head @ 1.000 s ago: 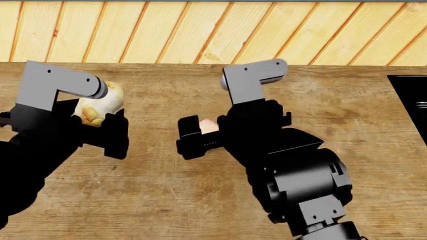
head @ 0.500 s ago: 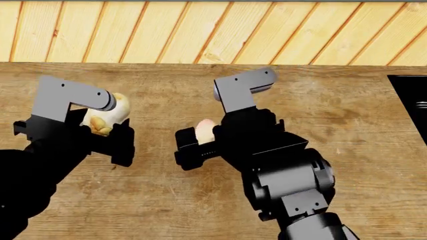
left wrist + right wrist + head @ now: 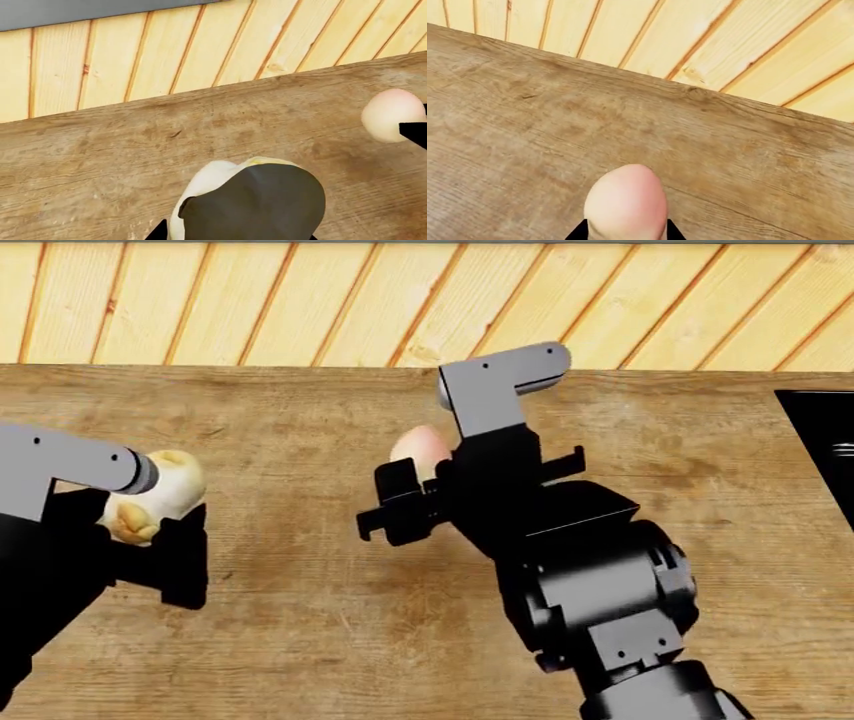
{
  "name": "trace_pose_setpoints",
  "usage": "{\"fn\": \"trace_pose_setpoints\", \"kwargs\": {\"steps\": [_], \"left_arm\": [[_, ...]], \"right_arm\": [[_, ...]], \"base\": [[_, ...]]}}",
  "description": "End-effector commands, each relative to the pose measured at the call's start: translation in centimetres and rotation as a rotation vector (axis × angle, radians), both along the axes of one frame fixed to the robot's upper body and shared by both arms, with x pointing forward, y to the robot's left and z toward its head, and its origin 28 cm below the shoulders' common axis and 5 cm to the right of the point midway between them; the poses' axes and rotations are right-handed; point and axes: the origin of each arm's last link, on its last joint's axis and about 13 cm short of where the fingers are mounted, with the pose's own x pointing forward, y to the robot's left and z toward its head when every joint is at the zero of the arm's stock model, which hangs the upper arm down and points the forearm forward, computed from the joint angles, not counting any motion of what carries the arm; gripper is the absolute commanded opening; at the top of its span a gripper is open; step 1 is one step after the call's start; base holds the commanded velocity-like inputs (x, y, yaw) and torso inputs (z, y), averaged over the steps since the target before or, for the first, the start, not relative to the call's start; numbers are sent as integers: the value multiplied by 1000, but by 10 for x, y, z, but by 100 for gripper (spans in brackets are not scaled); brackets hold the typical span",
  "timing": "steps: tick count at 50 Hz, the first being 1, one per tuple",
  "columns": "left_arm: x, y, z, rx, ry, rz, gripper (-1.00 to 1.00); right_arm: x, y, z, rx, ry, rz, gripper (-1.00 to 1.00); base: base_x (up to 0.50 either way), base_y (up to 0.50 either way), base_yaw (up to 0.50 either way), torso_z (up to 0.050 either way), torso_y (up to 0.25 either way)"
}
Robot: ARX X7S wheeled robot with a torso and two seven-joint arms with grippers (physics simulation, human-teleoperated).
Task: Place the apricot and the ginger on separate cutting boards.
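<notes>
The lumpy whitish-cream ginger root with tan knobs (image 3: 150, 502) is held in the left pincer (image 3: 158, 530) at 9 o'clock in the head view. The smooth cream-yellow, pink-blushed apricot (image 3: 419, 453) is clamped in the right pincer (image 3: 404, 502) near centre. Both are carried over the brown wooden bench (image 3: 307, 630). Both pickups are judged done; both placements are left. No cutting boards are visible, only a black object (image 3: 825, 440) at 3 o'clock.

arms: 2, black, blocky | wrist brackets: grey, L-shaped, small screws | hands: black
</notes>
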Motion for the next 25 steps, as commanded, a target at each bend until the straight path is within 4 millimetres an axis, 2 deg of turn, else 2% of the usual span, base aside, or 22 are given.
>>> {"fn": "trace_pose_setpoints", "kwargs": {"steps": [1,4,12,25], "left_arm": [[-27,2,22,-22,-13,-42,-100],[-14,-13,28,-23,-17,-43,-100],[-7,-10,35,-30,-29,-47,-100],[-4,-8,33,-23,-32,-55,-100]], "right_arm": [[-18,-3,19,26,-75,28,-100],[-25,-7,24,43,-116,24,-100],[-46,-22,26,53,-154,13,-100],[-59,-29,30,42,-162,12,-100]], "base": [[0,0,0,0,0],[0,0,0,0,0],[0,0,0,0,1],[-31,0,0,0,0]]}}
